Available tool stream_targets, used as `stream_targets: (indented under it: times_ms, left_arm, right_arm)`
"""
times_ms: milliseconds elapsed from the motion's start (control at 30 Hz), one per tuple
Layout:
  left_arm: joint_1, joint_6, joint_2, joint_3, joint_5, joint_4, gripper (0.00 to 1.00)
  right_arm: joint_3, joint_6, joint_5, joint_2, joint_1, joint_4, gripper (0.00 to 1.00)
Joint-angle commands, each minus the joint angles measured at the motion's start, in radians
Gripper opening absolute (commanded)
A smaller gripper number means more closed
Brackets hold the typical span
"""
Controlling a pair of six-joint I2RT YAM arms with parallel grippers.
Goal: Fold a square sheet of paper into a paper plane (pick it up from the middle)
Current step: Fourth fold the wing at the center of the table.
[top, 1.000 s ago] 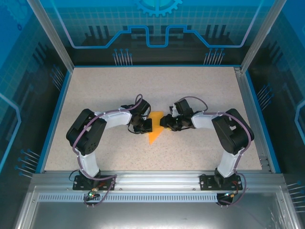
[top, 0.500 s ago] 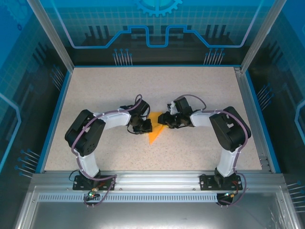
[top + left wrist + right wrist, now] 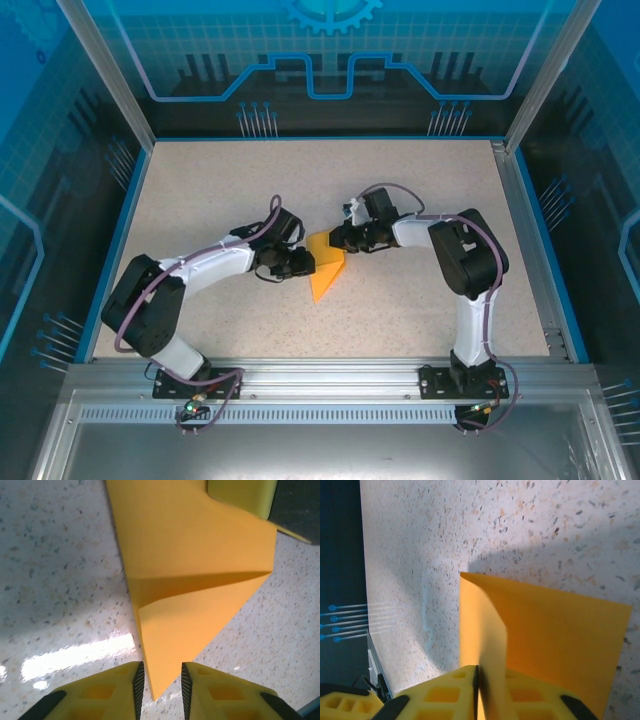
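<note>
At mid-table, found the square sheet of paper [image 3: 325, 270] a creased triangle, pinched by the right gripper [image 3: 477, 672], straddled by the parted left gripper [image 3: 159, 680]; judged most folds outstanding

Top cam: paper [image 3: 326, 274] was partly covered, its left edge under the left gripper [image 3: 304, 263] and its far corner under the right gripper [image 3: 336, 240]; finger gaps were too small to read there. Left wrist cam: paper ran off the top edge, and its upper-right corner hid behind a yellow finger [image 3: 242, 494] of the right gripper, itself cropped at top; own fingers [image 3: 105, 692] were cut by the btm edge. Right wrist cam: the fold's lower part was blurred & vanished btwn fingertips [image 3: 445, 690] cropped at btm.
</note>
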Motion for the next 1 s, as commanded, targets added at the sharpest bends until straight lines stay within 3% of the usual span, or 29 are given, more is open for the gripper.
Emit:
stream_targets:
  times_ms: [0,167,467,767,967]
  left_arm:
    - [-0.014,0.014,-0.059,-0.020,-0.011,-0.019,0.36]
    - [-0.057,0.013,-0.071,-0.017,-0.039,-0.020,0.40]
    - [-0.116,0.024,-0.050,-0.005,-0.070,-0.010,0.44]
    - [-0.127,0.024,-0.039,0.001,-0.120,-0.031,0.46]
    - [-0.128,0.007,-0.048,-0.015,-0.138,-0.012,0.51]
  right_arm:
    - [-0.003,0.011,-0.033,0.000,-0.015,-0.006,0.07]
    - [-0.106,0.136,0.034,-0.084,-0.013,0.119,0.00]
    - [-0.285,0.308,0.291,-0.252,0.049,0.232,0.00]
    - [-0.192,0.238,0.271,-0.241,0.054,0.112,0.00]
    - [-0.180,0.348,0.311,-0.239,0.048,0.091,0.00]
